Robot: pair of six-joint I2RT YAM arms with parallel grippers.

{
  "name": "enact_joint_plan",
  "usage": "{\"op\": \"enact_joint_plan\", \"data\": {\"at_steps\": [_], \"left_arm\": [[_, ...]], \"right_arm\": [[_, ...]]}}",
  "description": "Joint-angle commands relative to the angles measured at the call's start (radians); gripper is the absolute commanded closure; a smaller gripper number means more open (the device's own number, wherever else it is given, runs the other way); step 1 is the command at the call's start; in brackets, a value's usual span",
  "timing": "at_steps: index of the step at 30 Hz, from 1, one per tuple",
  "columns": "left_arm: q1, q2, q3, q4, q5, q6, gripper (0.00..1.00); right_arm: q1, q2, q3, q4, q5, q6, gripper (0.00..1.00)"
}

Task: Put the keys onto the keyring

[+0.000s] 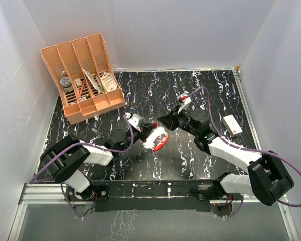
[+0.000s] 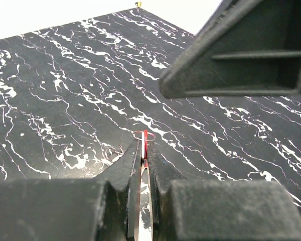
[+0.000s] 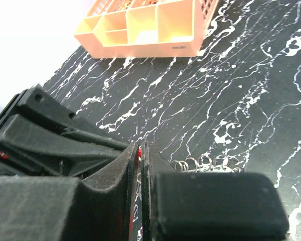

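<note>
One thin pinch: left gripper clamped keyring edge-on, front-right of orange desk organizer; right gripper jaws sat nearly together, empty. Risk: keyring could slip w/ so little bite; keyring could twist during threading.

Both arms reach inward from their near bases, fingertips almost meeting mid-table. The left gripper pinches the keyring edge-on. The right gripper holds nothing.

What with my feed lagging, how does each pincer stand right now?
Left pincer: closed on the red-and-white oval loop keyring.
Right pincer: closed, nothing between its pads.
</note>
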Motion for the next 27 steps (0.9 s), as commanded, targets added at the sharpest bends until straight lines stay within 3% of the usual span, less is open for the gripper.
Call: {"op": "enact_joint_plan", "data": {"at_steps": [1,4,7,16,27], "left_arm": [[0.002,-0.073,-0.023,0.004,0.051,0.063,1.0],[0.001,-0.088,-0.064,0.068,0.082,0.098,1.0],[0.001,-0.093,-0.103,0.124,0.1,0.132,1.0],[0.002,-0.03,-0.154,0.296,0.146,0.21,1.0],[0.002,0.033,-0.139,0.362,0.179,0.239,1.0]], "right_arm": [[0.004,-0.021,0.099,-0.127,0.106,0.006,0.92],[-0.006,0.0,0.129,-0.195,0.086,0.028,0.65],[-0.009,0.02,0.121,-0.155,0.006,0.079,0.58],[-0.02,0.158,0.096,0.038,-0.242,0.299,0.57],[-0.02,0.173,0.07,0.135,-0.32,0.384,0.59]]}}
